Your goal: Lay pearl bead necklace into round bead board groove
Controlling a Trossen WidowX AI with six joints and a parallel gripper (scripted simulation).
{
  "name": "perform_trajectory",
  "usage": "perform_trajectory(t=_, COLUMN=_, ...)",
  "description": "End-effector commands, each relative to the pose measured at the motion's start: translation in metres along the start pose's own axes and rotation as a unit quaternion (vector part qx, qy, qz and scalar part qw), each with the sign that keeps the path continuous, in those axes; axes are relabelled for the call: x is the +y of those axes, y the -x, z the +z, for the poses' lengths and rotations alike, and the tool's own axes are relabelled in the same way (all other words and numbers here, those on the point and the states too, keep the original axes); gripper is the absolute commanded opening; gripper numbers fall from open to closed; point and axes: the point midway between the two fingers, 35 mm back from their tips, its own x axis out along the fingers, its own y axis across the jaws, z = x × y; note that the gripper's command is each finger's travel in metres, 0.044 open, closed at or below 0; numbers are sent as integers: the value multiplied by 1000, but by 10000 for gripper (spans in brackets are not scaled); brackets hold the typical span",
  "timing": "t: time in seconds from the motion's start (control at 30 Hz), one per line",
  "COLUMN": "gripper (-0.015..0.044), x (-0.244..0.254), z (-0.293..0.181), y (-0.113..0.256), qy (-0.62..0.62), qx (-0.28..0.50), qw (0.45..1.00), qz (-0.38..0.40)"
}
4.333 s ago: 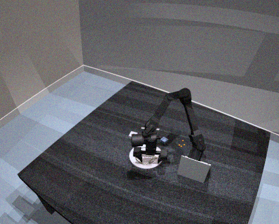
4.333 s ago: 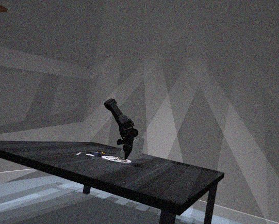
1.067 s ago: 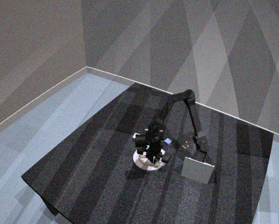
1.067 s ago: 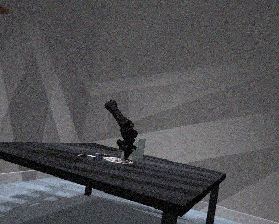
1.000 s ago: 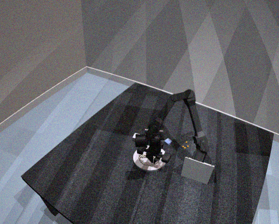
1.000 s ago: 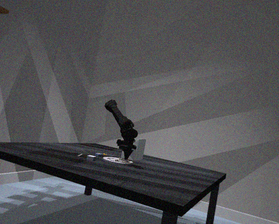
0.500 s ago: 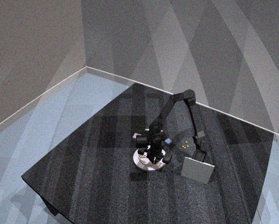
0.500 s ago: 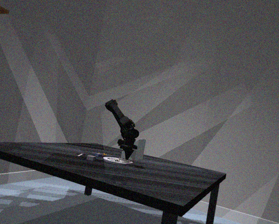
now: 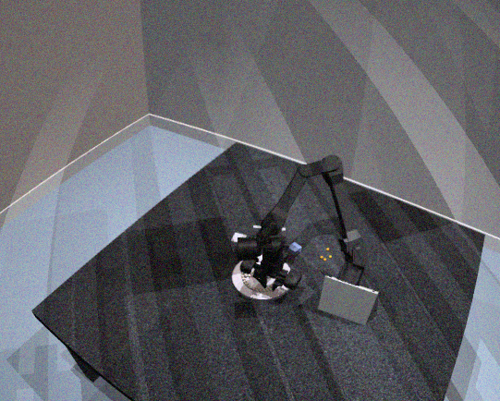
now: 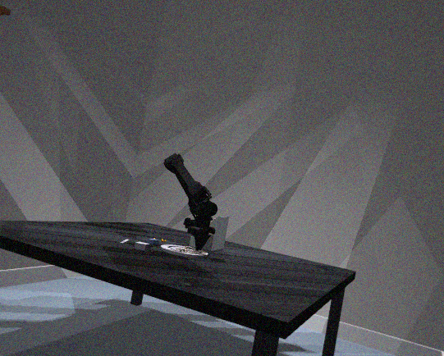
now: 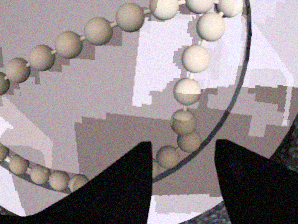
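The round white bead board lies on the table under my gripper. Its groove shows as a dark curved line in the wrist view. The pearl bead necklace lies on the board. Its lower-left beads run along the dark line, while the right-hand strand bends inside it and meets it near my fingers. Another strand crosses the board at the upper left. My gripper is pointed down, partly open. A few beads show in the gap, close to the left finger, not clamped. That finger hides some beads.
An upright grey panel stands beside the board. A small blue block, several tiny orange pieces and a white piece lie behind the board, near the arm. The dark table carries everything.
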Motion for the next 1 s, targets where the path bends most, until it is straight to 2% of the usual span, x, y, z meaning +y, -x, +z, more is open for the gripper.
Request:
perform_trajectory(t=0.0, gripper=210, x=0, z=0, y=0, qy=-1, qx=0, qw=1000, qz=0)
perform_trajectory(t=0.3, gripper=440, x=-1, z=1, y=2, qy=3, qx=-2, qw=1000, qz=-2)
perform_trajectory(t=0.93, gripper=440, x=-1, z=1, y=5, qy=2, qx=-2, qw=1000, qz=-3)
perform_trajectory(t=0.97, gripper=414, x=-1, z=1, y=6, qy=3, qx=-2, qw=1000, qz=-3)
